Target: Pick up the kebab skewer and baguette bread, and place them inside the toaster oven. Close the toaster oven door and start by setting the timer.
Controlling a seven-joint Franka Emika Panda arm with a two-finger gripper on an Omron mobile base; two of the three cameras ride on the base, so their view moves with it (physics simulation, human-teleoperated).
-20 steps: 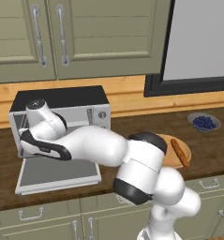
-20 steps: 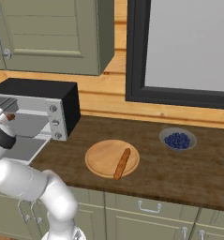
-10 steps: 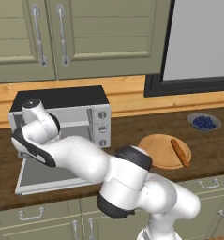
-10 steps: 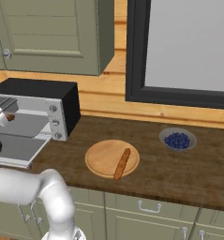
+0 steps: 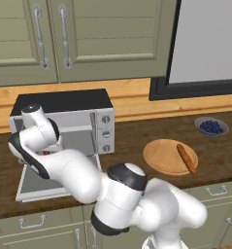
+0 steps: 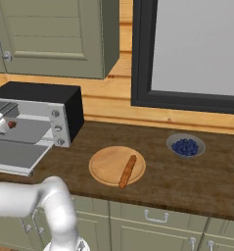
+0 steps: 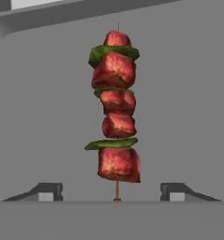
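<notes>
Five red meat chunks and green slices line the kebab skewer between spread fingers.

Round wooden plate near blueberry bowl on brown counter

oven mouth: the oven is open, its door lying flat toward the near edge; the arm reaches in over the door and takes up the left part of the opening.
oven inside: the skewer lies along the middle of the grey floor, with bare floor on both sides of it; the claw sits at its near end, tips spread wide and clear of the stick.
tabletop right of oven: bare wood between the oven and the plate.
plate: the baguette lies on its right part, nothing over it.
far right: a bowl of blueberries stands apart from the plate.
above: cabinets hang well over the oven top.
</notes>
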